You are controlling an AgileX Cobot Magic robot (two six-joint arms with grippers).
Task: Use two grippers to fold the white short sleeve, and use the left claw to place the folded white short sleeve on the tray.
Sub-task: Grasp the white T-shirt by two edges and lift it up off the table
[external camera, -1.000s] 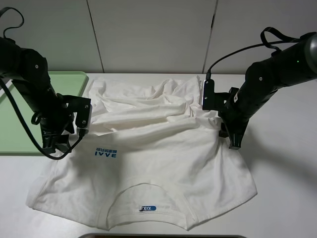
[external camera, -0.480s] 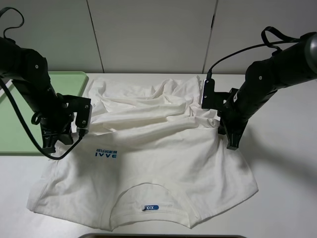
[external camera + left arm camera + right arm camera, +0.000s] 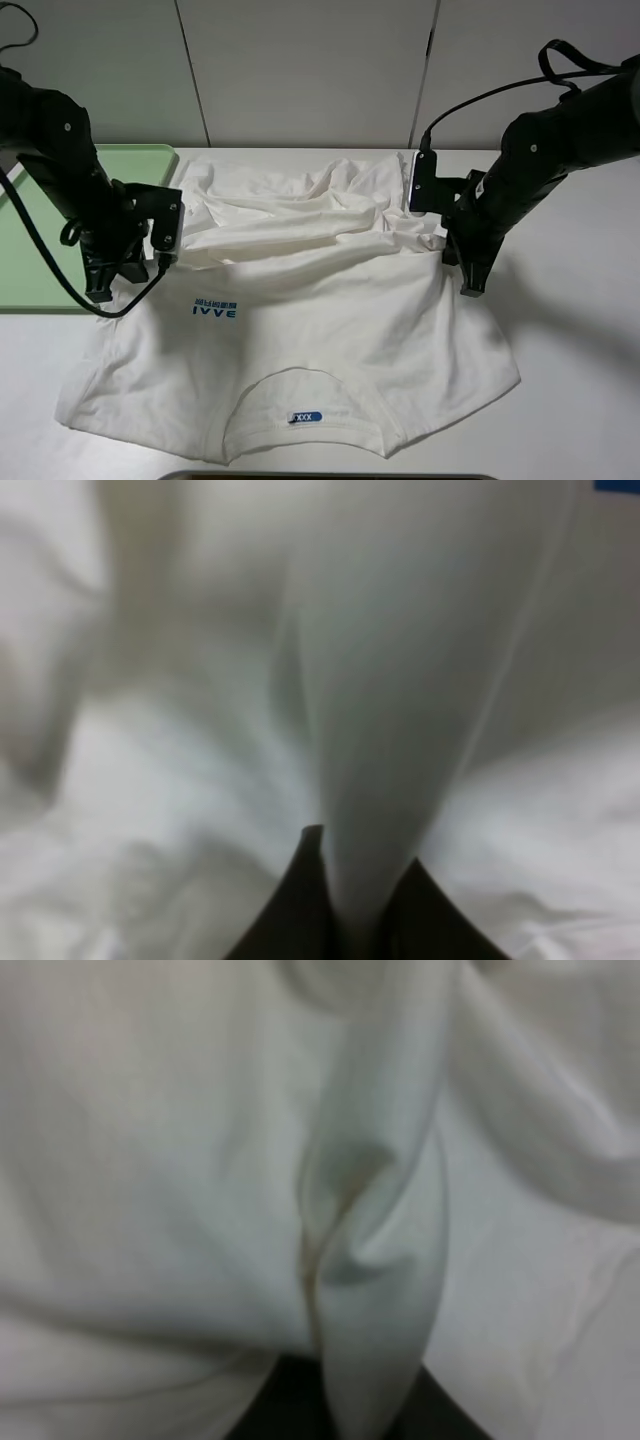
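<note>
Blurry wrist cams: L claw, R claw apparently clamp shirt; overhead hides grip.

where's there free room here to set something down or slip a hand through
Bare white table right of the white cotton T-shirt, past the right gripper; a smaller patch at the front left corner, in front of the flat pale-green plastic tray. The tray's visible floor is bare too. Crowded: the middle, shirt-covered, with the left gripper and right one pinching its sides.
</note>
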